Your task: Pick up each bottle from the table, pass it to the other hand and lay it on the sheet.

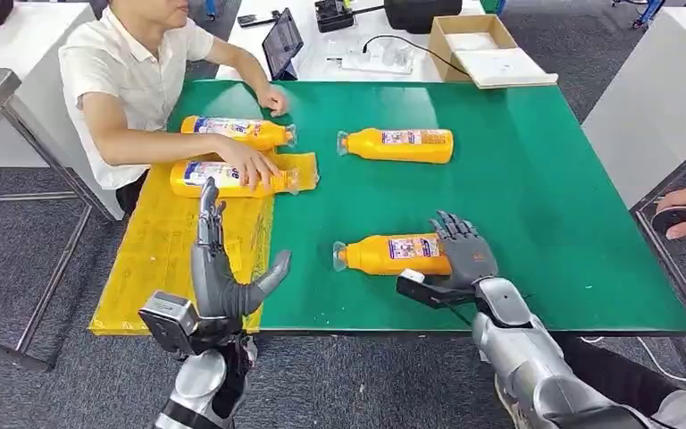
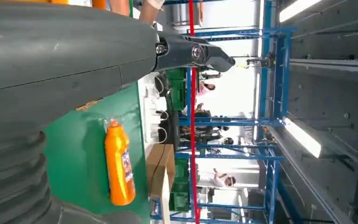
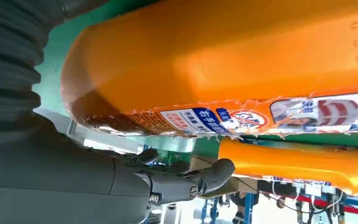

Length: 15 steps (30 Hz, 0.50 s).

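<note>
From the head view, my right hand (image 1: pixel 466 253) lies over the base end of the nearest bottle (image 1: pixel 391 254), which rests on its side on the green table (image 1: pixel 536 197), cap pointing toward the yellow sheet (image 1: pixel 165 246). My fingers drape across the bottle, but they do not grip it. My left hand (image 1: pixel 223 268) stands upright at the sheet's near edge, fingers apart, holding nothing. Two bottles (image 1: pixel 232 177) lie on the sheet's far end, the nearer one under a person's hand (image 1: pixel 248 164); a fourth bottle (image 1: pixel 398 144) lies on the table beyond the nearest one.

In the left wrist view, my left hand's thumb (image 2: pixel 191 51) juts out bare, with an orange bottle (image 2: pixel 119 163) lying on the table well apart from it.

In the right wrist view, the nearest bottle (image 3: pixel 223 65) sits just beside my thumb (image 3: pixel 186 179). Its label carries blue and red print too blurred to read.
</note>
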Motion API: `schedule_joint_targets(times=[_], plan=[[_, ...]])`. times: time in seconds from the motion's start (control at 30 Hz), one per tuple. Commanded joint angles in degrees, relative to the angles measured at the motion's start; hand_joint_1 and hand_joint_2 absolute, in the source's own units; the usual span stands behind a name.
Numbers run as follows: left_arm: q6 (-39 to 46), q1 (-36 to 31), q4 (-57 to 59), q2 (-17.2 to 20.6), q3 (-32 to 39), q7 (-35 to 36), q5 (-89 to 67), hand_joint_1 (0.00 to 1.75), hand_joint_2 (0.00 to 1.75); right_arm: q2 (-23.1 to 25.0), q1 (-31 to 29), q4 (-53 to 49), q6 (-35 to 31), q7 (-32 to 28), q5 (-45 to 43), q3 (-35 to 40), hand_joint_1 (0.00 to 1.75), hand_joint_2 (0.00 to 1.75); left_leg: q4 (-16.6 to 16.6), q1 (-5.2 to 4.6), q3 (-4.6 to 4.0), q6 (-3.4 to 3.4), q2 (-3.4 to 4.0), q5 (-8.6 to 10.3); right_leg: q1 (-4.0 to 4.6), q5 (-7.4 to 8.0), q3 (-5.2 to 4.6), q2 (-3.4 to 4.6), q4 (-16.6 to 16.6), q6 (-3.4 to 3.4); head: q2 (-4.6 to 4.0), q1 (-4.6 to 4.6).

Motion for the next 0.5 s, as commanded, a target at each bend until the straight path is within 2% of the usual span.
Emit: schedule_joint_targets(times=[0.03, 0.1, 0.17, 0.23, 0.27, 0.43, 0.47, 0.5], plan=[[-0.3, -2.4, 4.0, 1.1, -1.0, 0.5, 0.2, 0.00, 1.75, 0.2, -2.3, 8.6, 3.6, 3.6, 1.5, 3.3, 0.00, 1.75, -0.1, 0.06, 0.13, -0.10, 0.01, 0.04, 0.08, 0.03, 0.14, -0.09, -0.1, -0.12, 0.00, 0.00], [-0.3, -2.5, 4.1, 1.1, -1.0, 0.5, 0.2, 0.00, 1.75, 0.3, -2.5, 8.8, 4.4, 3.6, 1.5, 3.3, 0.00, 1.75, -0.1, 0.05, 0.18, -0.10, -0.04, 0.06, 0.07, 0.03, 0.21, -0.14, -0.1, -0.11, 0.00, 0.00], [-0.7, -2.6, 4.3, 1.2, -1.2, 0.8, 0.2, 0.00, 1.75, 0.4, -2.9, 9.7, 8.0, 3.7, 1.2, 3.2, 0.00, 1.75, -0.1, 0.08, 0.21, -0.11, -0.04, 0.06, 0.09, 0.04, 0.25, -0.14, -0.1, -0.13, 0.00, -0.02], [-1.2, -2.6, 4.4, 1.4, -1.3, 1.0, 0.4, 0.00, 1.75, 0.3, -3.0, 9.9, 11.7, 3.3, 0.8, 3.1, 1.54, 1.75, 0.0, 0.04, 0.31, -0.06, -0.05, 0.04, 0.05, 0.02, 0.33, -0.12, -0.1, -0.08, 0.00, 0.00], [-1.2, -2.6, 4.4, 1.4, -1.3, 1.0, 0.4, 0.00, 1.75, 0.1, -2.8, 9.8, 12.1, 3.0, 0.8, 3.2, 1.75, 1.75, -0.1, 0.08, 0.33, -0.11, -0.07, 0.09, 0.10, 0.06, 0.38, -0.18, -0.2, -0.13, 0.00, -0.02], [-5.3, -2.3, 5.2, 1.7, -1.4, 4.7, 2.8, 0.00, 1.75, -0.5, -1.8, 9.4, 15.5, 2.6, -0.7, 2.3, 1.75, 1.75, -0.1, 0.04, 0.52, -0.06, -0.11, 0.06, 0.05, 0.02, 0.54, -0.20, -0.1, -0.08, 0.00, 0.00], [-5.3, -2.3, 5.3, 1.7, -1.4, 4.7, 2.8, 0.00, 1.75, -0.5, -1.7, 9.2, 15.2, 2.1, -0.9, 2.1, 1.75, 1.75, -0.1, 0.06, 0.49, -0.07, -0.12, 0.09, 0.08, 0.05, 0.51, -0.21, -0.2, -0.10, 0.00, 0.00], [-4.8, -2.3, 5.7, 1.6, -1.0, 4.6, 2.5, 0.00, 1.75, -0.3, -0.6, 7.4, 10.3, -2.8, -3.6, 0.2, 1.75, 1.75, -0.2, 0.09, 0.48, -0.11, -0.17, 0.13, 0.11, 0.07, 0.54, -0.29, -0.2, -0.14, 0.00, 0.00]])
